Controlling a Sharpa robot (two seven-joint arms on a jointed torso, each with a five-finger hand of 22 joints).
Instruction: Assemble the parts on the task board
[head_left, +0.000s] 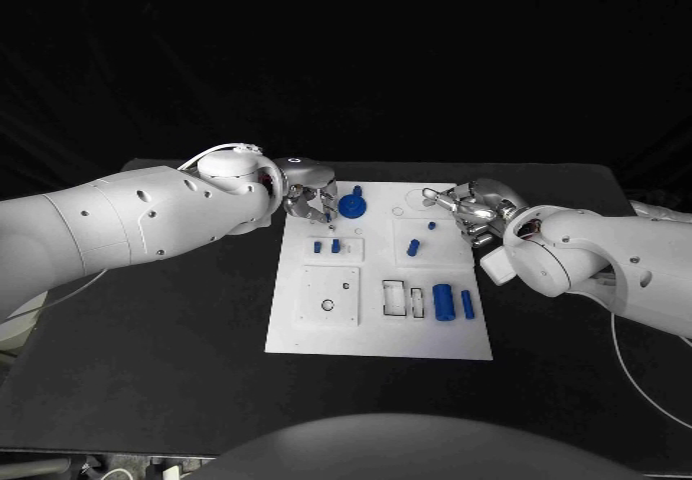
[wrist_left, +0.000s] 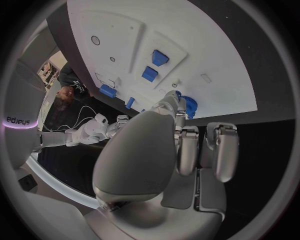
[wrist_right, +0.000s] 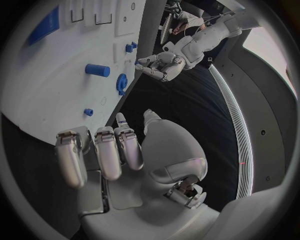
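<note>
Board (head_left: 378, 330) lay mid-table, blue parts scattered on it: gear (head_left: 355, 208) at the far end, peg (head_left: 413, 247) mid-board, block (head_left: 443, 301) in the near right corner. Left hand (head_left: 307, 203) hung over the far left edge beside the gear, fingers (wrist_left: 187, 150) closed on a small blue part. Right hand (head_left: 473, 207) hovered at the far right corner, fingers (wrist_right: 106, 152) side by side, empty.

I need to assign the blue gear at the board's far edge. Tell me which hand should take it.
Left. The left hand hovers right beside the blue gear. The right hand sits off the task board's opposite far corner, farther from the gear, so it would probably need a longer reach.
</note>
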